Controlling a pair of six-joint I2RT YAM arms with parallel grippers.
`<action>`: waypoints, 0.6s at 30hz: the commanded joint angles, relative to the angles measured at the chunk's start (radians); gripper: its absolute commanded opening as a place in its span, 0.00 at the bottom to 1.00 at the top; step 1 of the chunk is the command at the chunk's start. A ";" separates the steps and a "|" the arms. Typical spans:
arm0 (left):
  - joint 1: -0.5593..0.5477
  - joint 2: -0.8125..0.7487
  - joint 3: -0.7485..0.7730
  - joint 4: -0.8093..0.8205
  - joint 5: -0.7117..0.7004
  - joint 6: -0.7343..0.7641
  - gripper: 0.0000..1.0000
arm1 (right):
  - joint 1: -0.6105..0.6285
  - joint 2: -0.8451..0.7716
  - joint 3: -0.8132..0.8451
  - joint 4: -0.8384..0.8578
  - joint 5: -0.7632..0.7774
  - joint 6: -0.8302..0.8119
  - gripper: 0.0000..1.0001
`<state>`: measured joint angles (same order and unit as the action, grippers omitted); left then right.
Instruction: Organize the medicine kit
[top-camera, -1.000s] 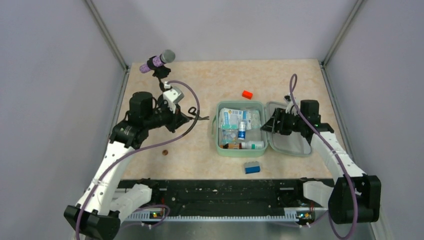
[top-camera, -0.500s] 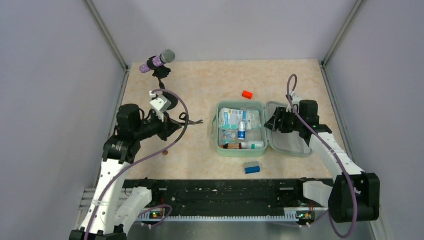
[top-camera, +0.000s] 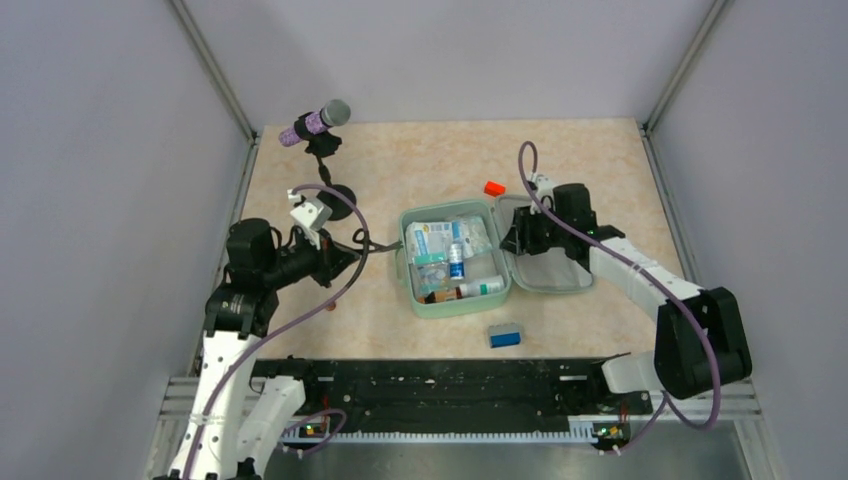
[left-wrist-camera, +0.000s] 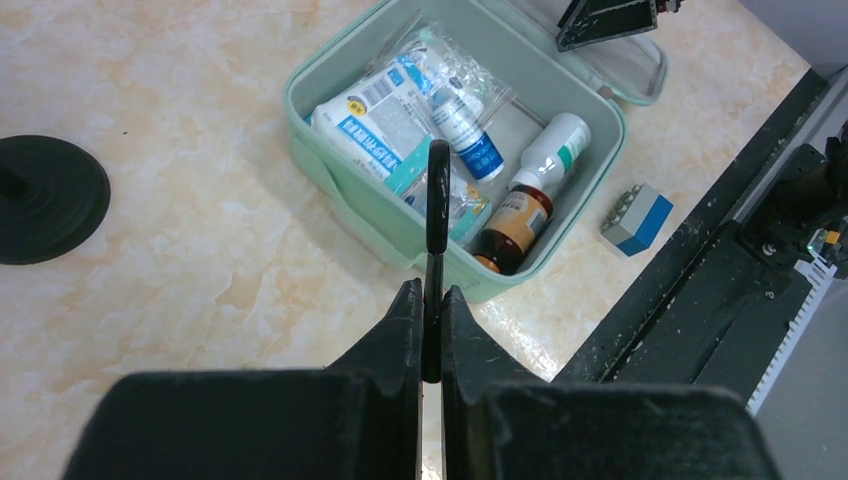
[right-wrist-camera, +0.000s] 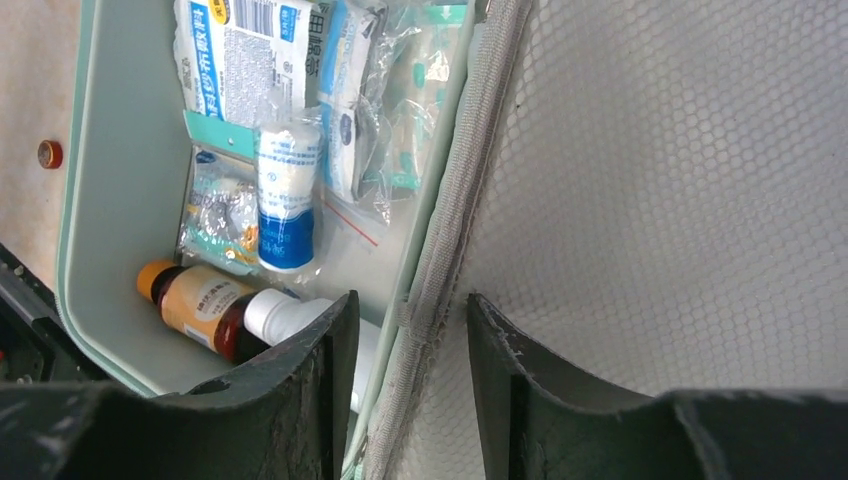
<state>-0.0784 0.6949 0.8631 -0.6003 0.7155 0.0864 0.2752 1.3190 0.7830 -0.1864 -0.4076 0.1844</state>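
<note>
The medicine kit (top-camera: 418, 300) is a mint-green case lying open mid-table, its mesh-lined lid (top-camera: 548, 272) flat to the right. Inside are sachets (right-wrist-camera: 235, 60), a white-and-blue vial (right-wrist-camera: 286, 200), a brown bottle (left-wrist-camera: 512, 225) and a white bottle (left-wrist-camera: 553, 150). My right gripper (top-camera: 512, 240) (right-wrist-camera: 410, 300) straddles the hinge seam (right-wrist-camera: 445, 240): one finger is inside the case, the other is on the mesh, and the jaws stand apart. My left gripper (top-camera: 350, 255) (left-wrist-camera: 431, 290) hovers left of the kit, shut on a thin black tool (left-wrist-camera: 437, 200) whose tip points over the case.
An orange-red block (top-camera: 493, 188) lies behind the kit and a blue-and-grey block (top-camera: 504, 335) (left-wrist-camera: 637, 217) in front of it. A purple-banded microphone (top-camera: 315, 122) stands on a black round base (left-wrist-camera: 45, 195) at the back left. A small brown disc (top-camera: 329, 306) lies on the left.
The kit has slid left with my right gripper at its hinge, and that gripper's jaws have narrowed. My left arm drew back and left with the black tool.
</note>
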 joint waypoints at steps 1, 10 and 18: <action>0.019 -0.019 -0.005 0.066 0.037 -0.029 0.00 | 0.045 0.076 0.091 0.044 0.022 -0.023 0.43; 0.029 -0.032 0.023 0.016 0.019 0.010 0.00 | -0.042 -0.223 -0.006 -0.051 0.073 0.214 0.74; 0.032 0.050 0.098 -0.026 -0.014 0.056 0.00 | -0.184 -0.479 -0.246 -0.176 0.038 0.608 0.79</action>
<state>-0.0540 0.7197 0.8909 -0.6262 0.7132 0.1078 0.1036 0.8890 0.6403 -0.2821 -0.3416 0.5636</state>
